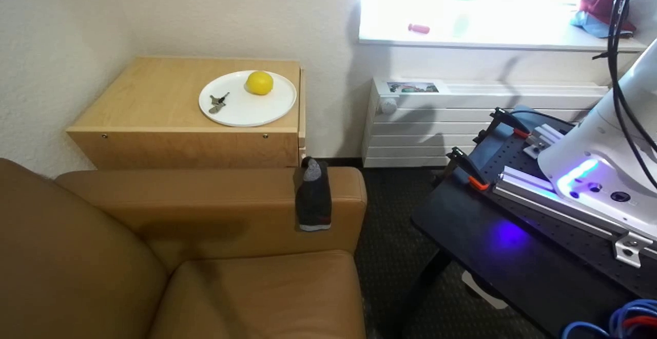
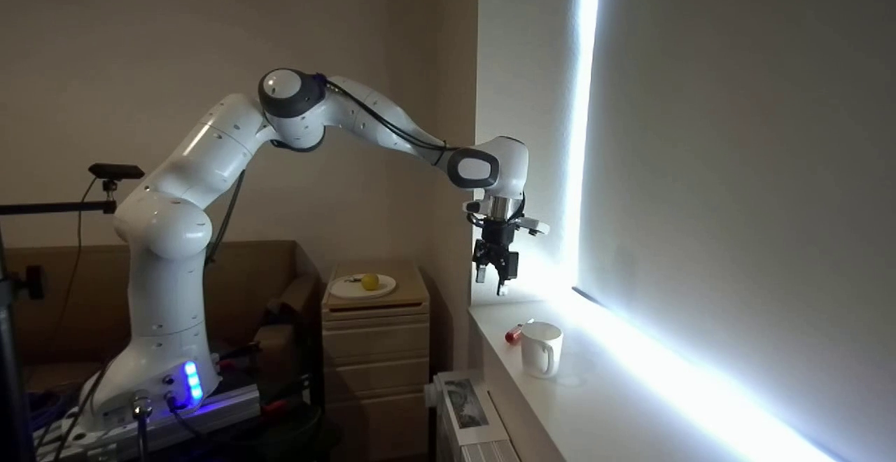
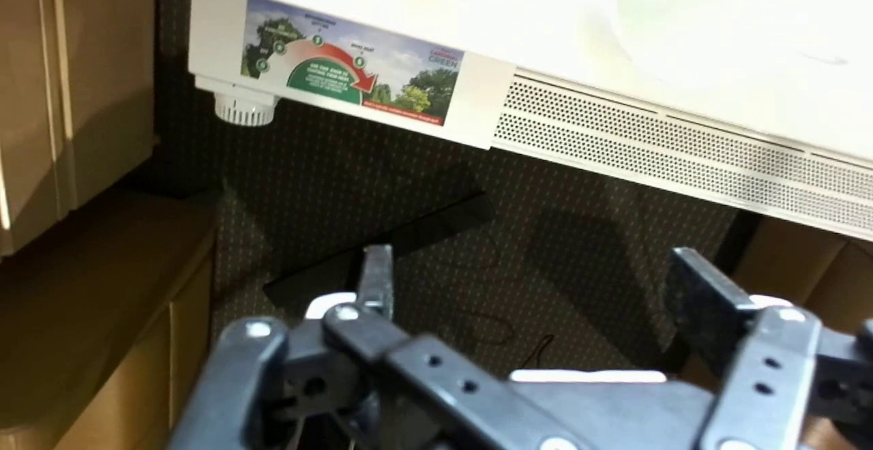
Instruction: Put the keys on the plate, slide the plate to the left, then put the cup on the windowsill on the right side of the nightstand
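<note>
My fingers are spread well apart, with dark carpet showing between them in the wrist view. They point downward at the end of my white arm, higher than the windowsill and clear of the cup. The cup stands upright on the windowsill, its handle turned toward the camera in an exterior view (a hard strip of glare runs along the sill on the window side). Near it lies a small red-handled thing; whether the two touch, I cannot tell.

On the nightstand, the worktop carries the white plate. The keys lie on the plate, with a yellow fruit a little apart from them, bare white between.

A red and pale-blue cap sits on the windowsill too. Below the sill is a white radiator bearing a printed picture. A dark sock-like thing drapes over the arm of the brown sofa.
</note>
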